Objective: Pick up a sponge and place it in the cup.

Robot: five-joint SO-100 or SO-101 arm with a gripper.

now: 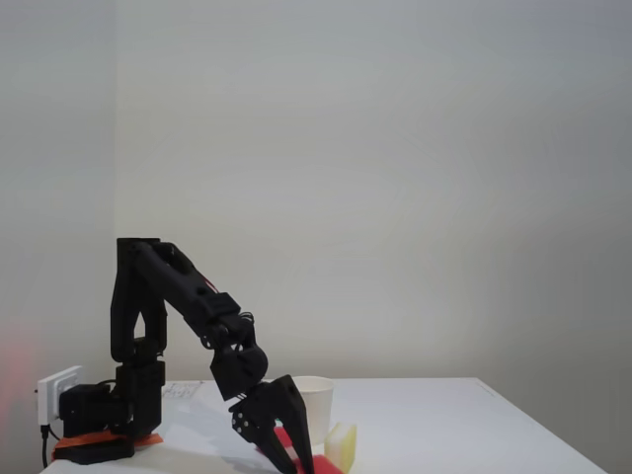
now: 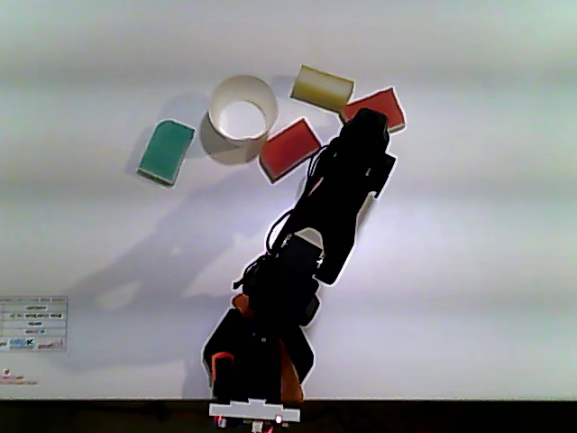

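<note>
In the other view a red sponge point(image 2: 391, 105) lies at the back right, with the black gripper point(image 2: 368, 122) over its near end and hiding part of it. A second red sponge point(image 2: 290, 149) lies flat just right of the white paper cup point(image 2: 216, 115), which stands upright. In the fixed view the gripper point(image 1: 296, 466) points down at table level, its jaws spread in a narrow V with red sponge point(image 1: 324, 465) showing between and beside them. The cup point(image 1: 316, 400) stands just behind the gripper there.
A yellow sponge point(image 2: 321, 87) sits between the cup and the far red sponge, and it also appears in the fixed view point(image 1: 342, 444). A green sponge point(image 2: 166, 152) lies left of the cup. A paper label point(image 2: 32, 325) lies at the near left, and the arm base point(image 1: 104, 439) stands on the left.
</note>
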